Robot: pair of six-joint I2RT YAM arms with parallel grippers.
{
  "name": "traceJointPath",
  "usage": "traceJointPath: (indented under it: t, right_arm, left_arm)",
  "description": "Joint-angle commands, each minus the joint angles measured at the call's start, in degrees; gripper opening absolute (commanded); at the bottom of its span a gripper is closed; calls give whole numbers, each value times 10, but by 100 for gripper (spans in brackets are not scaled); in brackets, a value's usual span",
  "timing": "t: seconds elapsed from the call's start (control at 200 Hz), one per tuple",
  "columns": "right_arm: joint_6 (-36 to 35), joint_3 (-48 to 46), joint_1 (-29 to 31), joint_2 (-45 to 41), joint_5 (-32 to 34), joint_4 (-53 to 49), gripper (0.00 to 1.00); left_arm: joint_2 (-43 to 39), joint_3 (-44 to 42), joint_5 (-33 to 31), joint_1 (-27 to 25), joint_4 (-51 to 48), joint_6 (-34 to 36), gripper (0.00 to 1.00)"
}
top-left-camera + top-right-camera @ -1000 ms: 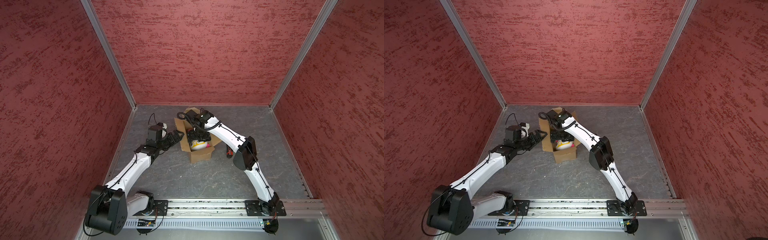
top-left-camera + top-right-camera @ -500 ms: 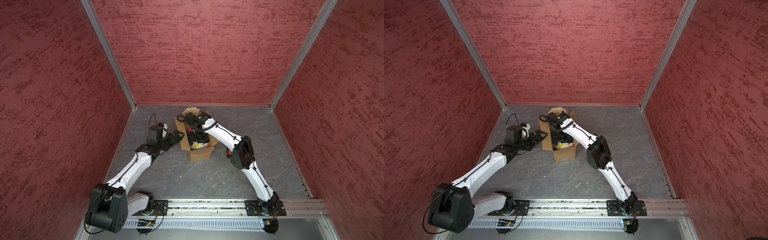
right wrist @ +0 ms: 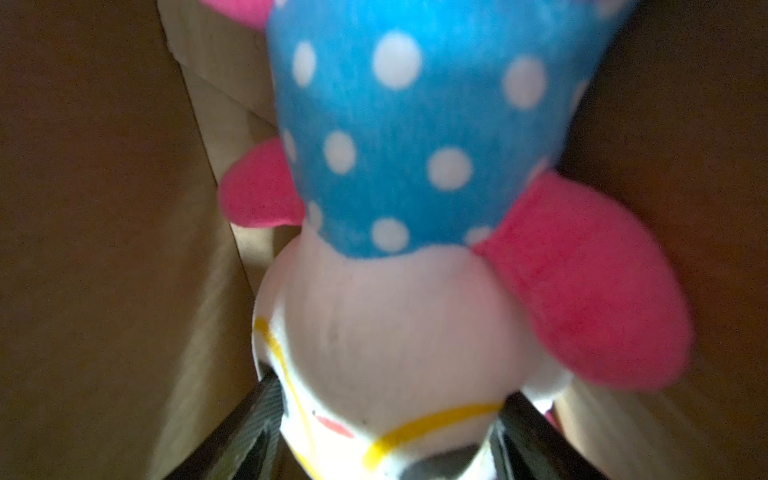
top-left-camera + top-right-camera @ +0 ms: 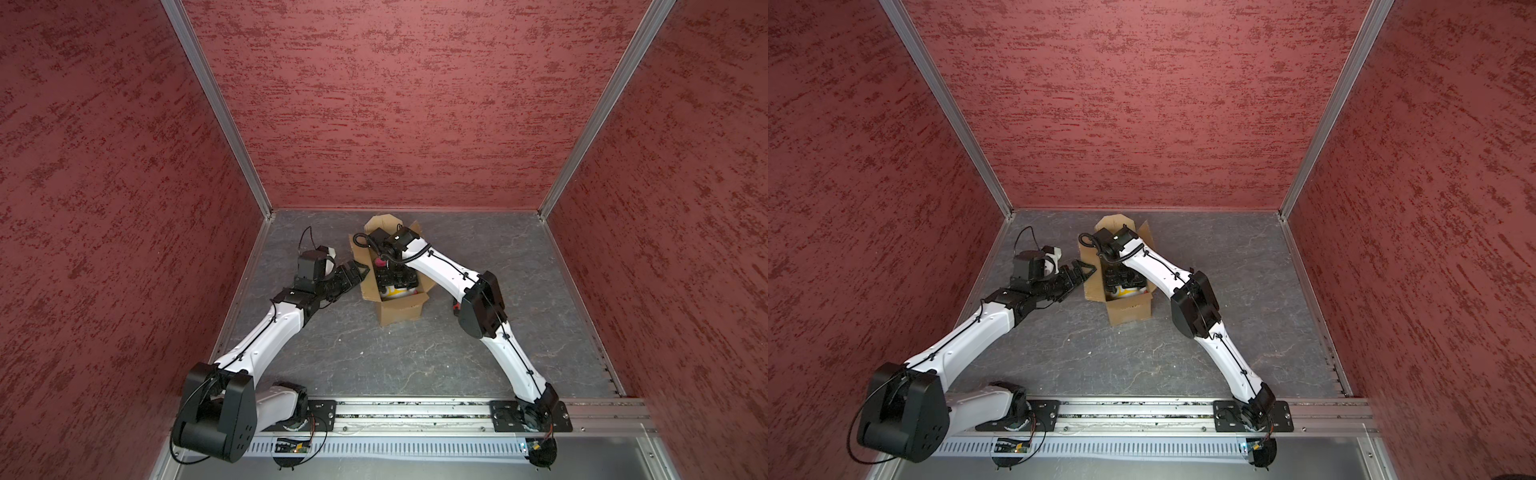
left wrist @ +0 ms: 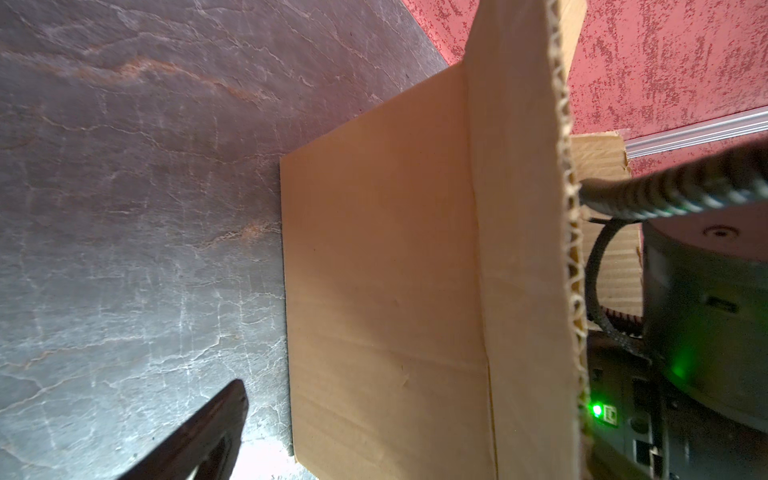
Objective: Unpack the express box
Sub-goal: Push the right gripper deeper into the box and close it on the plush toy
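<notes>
Floor: express box around right pincer

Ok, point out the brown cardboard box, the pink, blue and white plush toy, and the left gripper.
brown cardboard box (image 4: 401, 314): in a top view, near outer wall.
pink, blue and white plush toy (image 3: 399, 158): right wrist view, blue body.
left gripper (image 4: 363, 272): in a top view, midway between fingertips.

Both top views: bright, even light from above, sharp throughout. Wide-lens distortion splays the walls towards the frame edges. Shadows on the worktop are soft and short.

Left wrist view: the box side is warmly lit and fairly sharp. White glare sits on the worktop at the frame edge. A green lamp glows among out-of-focus parts.

Right wrist view: the box interior is dim; the toy is brightly lit but blurred.
</notes>
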Motion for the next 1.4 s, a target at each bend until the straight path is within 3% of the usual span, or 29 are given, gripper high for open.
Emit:
traceJointPath:
  t: [0.0,1.132,1.393]
  right_arm:
    - [7,2,-5,37,-3,28,76]
    - [2,-44,-13,108,-56,92,74]
    - [1,-54,-13,113,-73,107,63]
  left_arm:
    - [2,17,4,-1,-2,12,100]
    - [31,31,12,-7,-1,20,100]
    - [33,32,10,-6,-4,19,100]
